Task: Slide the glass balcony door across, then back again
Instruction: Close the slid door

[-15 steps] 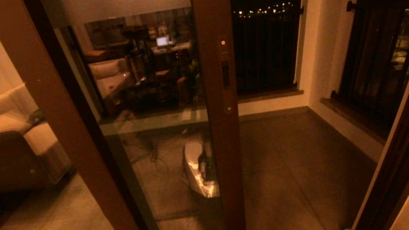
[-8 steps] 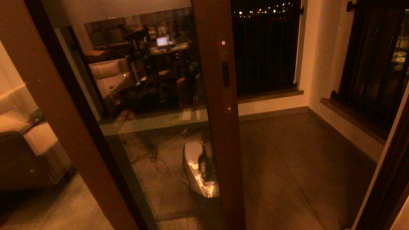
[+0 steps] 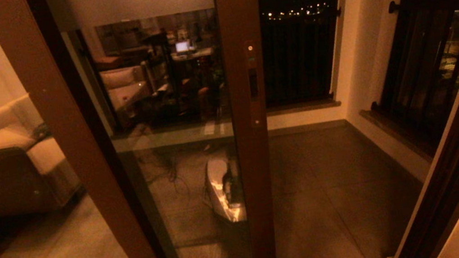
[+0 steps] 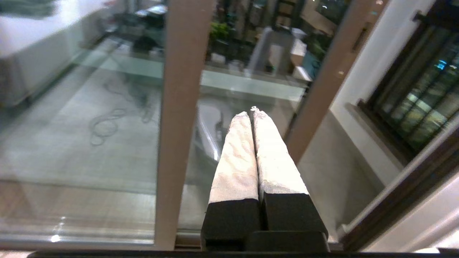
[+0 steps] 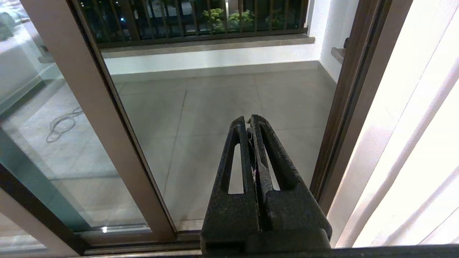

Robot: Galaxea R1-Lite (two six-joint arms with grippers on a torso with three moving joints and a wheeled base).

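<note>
Since the earlier head views almost nothing has moved: the tall glass balcony door in its brown wooden frame (image 3: pixel 259 152) stands where it did, and only the reflections in its pane have shifted slightly. It covers the left and middle of the opening, its stile upright at the centre, leaving the right part open onto the grey tiled balcony floor (image 3: pixel 333 186) and the dark barred window (image 3: pixel 298 59) beyond. The slim recessed lock plate (image 3: pixel 253 83) sits on the stile, the natural place to push from. Both arms are held low in front of the threshold, out of the head view. The left gripper (image 4: pixel 254 114) points toward the stile, jaws pressed together on nothing; the right gripper (image 5: pixel 250 120) faces the open gap, likewise closed and empty, probably readied for pushing.
</note>
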